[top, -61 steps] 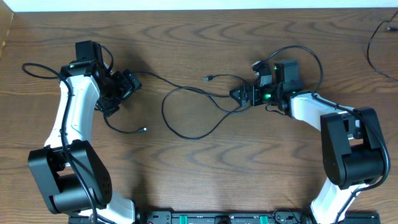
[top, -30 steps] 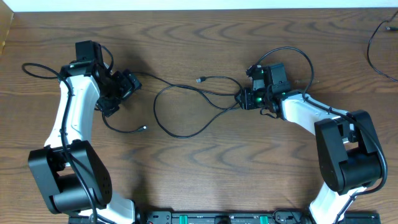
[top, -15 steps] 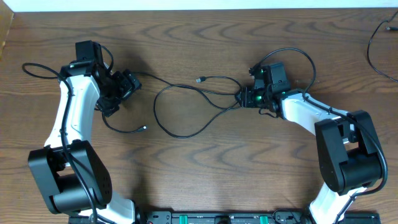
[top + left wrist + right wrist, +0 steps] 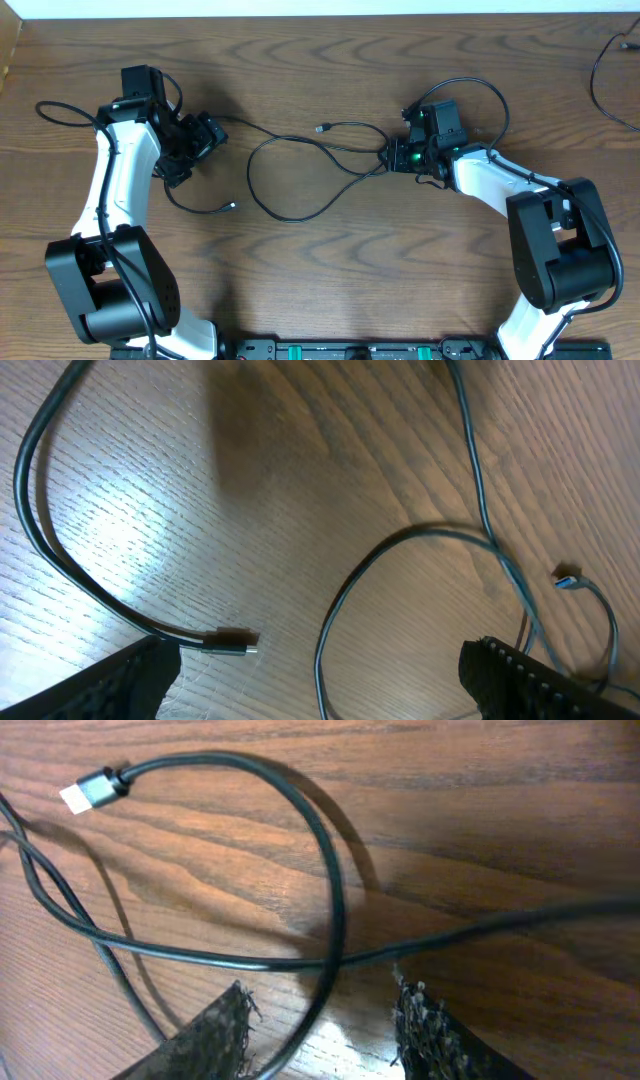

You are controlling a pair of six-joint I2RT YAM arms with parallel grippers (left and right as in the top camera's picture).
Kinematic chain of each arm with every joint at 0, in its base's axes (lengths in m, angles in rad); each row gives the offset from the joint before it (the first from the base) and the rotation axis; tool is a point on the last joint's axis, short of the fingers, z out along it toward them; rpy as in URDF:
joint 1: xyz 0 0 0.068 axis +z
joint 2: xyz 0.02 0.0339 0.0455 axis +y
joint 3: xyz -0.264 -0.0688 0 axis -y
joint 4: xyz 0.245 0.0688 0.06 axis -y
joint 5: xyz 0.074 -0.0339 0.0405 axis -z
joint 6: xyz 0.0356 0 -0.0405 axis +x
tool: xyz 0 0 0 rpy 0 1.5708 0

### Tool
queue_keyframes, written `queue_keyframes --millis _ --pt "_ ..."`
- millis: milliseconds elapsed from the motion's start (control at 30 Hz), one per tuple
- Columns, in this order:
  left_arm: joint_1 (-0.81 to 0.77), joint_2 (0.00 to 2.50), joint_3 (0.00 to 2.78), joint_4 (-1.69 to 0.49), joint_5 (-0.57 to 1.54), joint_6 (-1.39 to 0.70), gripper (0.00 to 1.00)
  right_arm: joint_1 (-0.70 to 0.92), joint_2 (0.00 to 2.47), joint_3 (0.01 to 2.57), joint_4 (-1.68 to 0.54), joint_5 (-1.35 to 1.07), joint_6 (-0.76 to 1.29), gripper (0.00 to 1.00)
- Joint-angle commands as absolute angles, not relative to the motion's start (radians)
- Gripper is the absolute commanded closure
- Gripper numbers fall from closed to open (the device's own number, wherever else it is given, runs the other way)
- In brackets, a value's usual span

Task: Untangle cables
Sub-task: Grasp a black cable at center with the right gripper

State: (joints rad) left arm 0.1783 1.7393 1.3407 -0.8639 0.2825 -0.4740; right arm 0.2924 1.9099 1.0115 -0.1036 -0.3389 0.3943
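A thin black cable [image 4: 290, 216] lies in a loose loop mid-table, and its plug [image 4: 322, 128] points toward the left. My right gripper [image 4: 389, 158] sits at the loop's right end. In the right wrist view two strands cross just ahead of the right gripper [image 4: 320, 1035], and one strand [image 4: 330, 890] runs down between the parted fingers without being clamped. A silver plug [image 4: 85, 792] lies at the upper left. My left gripper [image 4: 200, 152] stands wide open to the left of the loop. Another black cable's plug [image 4: 235, 642] lies by its left finger [image 4: 110, 685].
A further black cord [image 4: 600, 80] curves at the table's far right corner. The arms' thicker leads arc beside each wrist, one of them at the left [image 4: 60, 112]. The black base rail [image 4: 350, 350] runs along the front edge, and the table's back edge lies just behind the arms.
Between two seconds and one second ago my right gripper shifted left and the black loop and its plug slid left with it. Since then nothing has visibly moved. The left arm stayed still.
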Motion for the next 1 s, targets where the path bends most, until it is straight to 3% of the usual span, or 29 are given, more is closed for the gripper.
queue_keyframes --millis 0,167,733,967 --pt "0.178 1.744 1.339 -0.867 0.276 -0.476 0.06 0.293 1.943 0.980 -0.119 -0.297 0.414 0.42" --pt "0.178 1.744 1.339 -0.867 0.276 -0.476 0.06 0.266 1.943 0.980 -0.116 -0.298 0.414 0.02" --pt "0.178 1.744 1.339 -0.867 0.276 -0.476 0.06 0.220 1.931 0.980 -0.292 -0.438 0.323 0.01" --pt "0.178 1.744 1.339 -0.867 0.276 -0.476 0.06 0.172 1.740 0.980 -0.392 -0.402 0.330 0.01"
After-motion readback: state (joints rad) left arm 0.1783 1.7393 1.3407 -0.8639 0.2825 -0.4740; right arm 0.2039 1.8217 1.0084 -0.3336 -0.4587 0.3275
